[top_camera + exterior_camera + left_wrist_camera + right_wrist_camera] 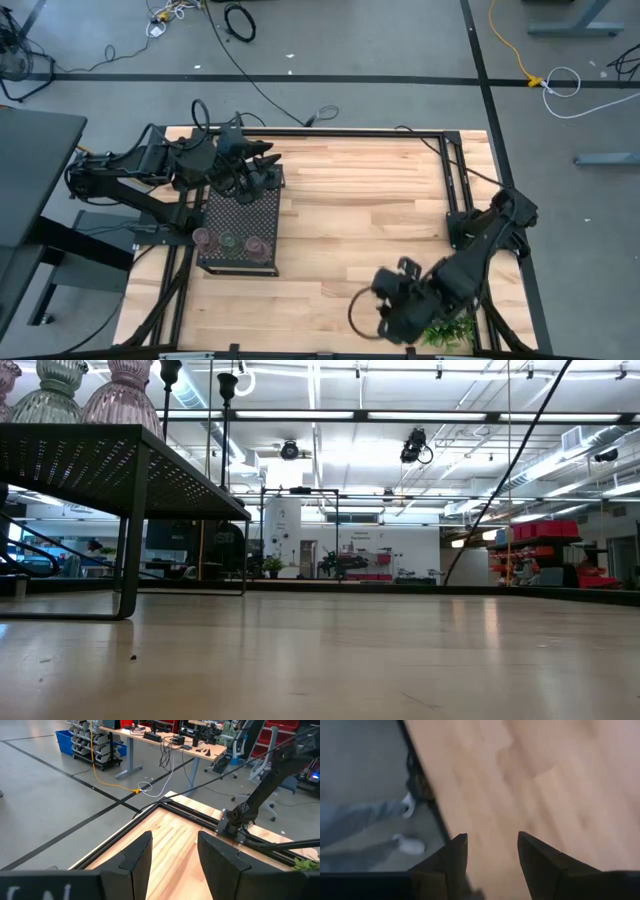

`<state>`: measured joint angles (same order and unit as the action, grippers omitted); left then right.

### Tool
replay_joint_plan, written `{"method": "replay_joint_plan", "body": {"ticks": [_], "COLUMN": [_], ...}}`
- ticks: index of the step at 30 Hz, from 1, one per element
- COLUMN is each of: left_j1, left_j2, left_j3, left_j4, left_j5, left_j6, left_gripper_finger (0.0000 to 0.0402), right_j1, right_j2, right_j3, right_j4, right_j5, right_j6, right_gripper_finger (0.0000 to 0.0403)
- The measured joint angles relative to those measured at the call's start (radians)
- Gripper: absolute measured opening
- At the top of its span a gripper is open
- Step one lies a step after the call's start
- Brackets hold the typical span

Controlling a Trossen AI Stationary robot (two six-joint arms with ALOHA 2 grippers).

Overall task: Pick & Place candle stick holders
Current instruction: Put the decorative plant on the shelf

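Observation:
A black perforated stand (240, 225) sits at the table's left. Three squat glass candle stick holders (228, 241) stand in a row on its near end; the low view shows all three of them (125, 390) on its top. Black thin-stemmed holders (227, 390) stand on its far end, partly hidden in the high view by my left gripper (266, 160). That gripper hovers above them, open, with nothing between its fingers (175, 840). My right gripper (390, 312) hangs open over the table's near edge, tilted down over bare wood (490, 840).
A green leafy plant (450, 330) lies at the near right corner, beside my right arm. Bare wood (370, 210) spreads from the stand to the right arm's base. Beyond the near edge, the right wrist view shows what look like a person's legs and pale shoes (410, 845).

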<state>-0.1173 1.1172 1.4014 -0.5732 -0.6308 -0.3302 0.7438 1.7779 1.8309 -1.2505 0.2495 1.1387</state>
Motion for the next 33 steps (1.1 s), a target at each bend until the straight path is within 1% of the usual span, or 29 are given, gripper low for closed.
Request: {"method": "replay_joint_plan", "body": {"ticks": [4, 11, 16, 23, 33], "left_j1": [0.000, 0.000, 0.000, 0.000, 0.000], "left_j2": [0.000, 0.000, 0.000, 0.000, 0.000], "left_j3": [0.000, 0.000, 0.000, 0.000, 0.000], "left_j4": [0.000, 0.000, 0.000, 0.000, 0.000], "left_j5": [0.000, 0.000, 0.000, 0.000, 0.000], "left_j6": [0.000, -0.015, -0.025, -0.025, -0.026], "left_gripper_finger": [0.0162, 0.0162, 0.0162, 0.0162, 0.0162], "right_j1": [0.045, 0.107, 0.133, 0.145, 0.149], "right_j2": [0.029, 0.063, 0.094, 0.165, 0.264], "right_j3": [0.000, 0.000, 0.000, 0.000, -0.001], "right_j4": [0.009, 0.063, 0.061, 0.061, 0.048], "right_j5": [-0.069, -0.143, -0.197, -0.298, -0.391], "right_j6": [0.032, 0.061, 0.108, 0.110, 0.084], "right_gripper_finger": [0.0174, 0.0174, 0.0174, 0.0174, 0.0174]}}
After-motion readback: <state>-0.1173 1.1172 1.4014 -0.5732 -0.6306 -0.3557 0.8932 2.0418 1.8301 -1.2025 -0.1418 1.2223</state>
